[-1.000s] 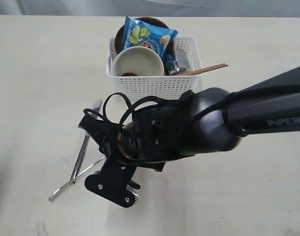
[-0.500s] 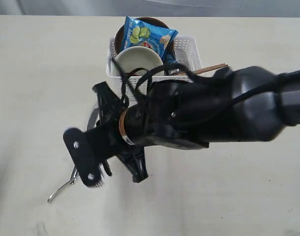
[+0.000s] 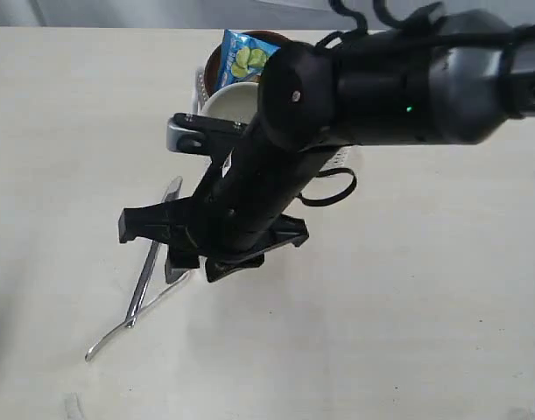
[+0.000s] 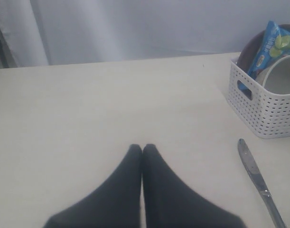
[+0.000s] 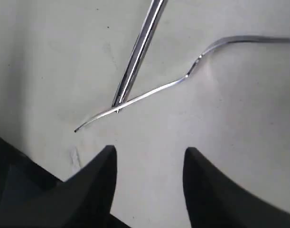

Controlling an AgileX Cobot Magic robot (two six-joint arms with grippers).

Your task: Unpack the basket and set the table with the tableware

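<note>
Steel knife and fork, one each, lie crossed on the surface, so the unpacking looks barely begun. One bowl, one plate and one blue bag show in the basket, with any other tableware hidden. Above the cutlery the right pincer hangs wide and empty, while the left pincer is pressed together, holding nothing.

Exterior view looks steeply down. Left wrist view skims low beyond the left gripper; right wrist view peers closely downward. All three share the knife.
</note>
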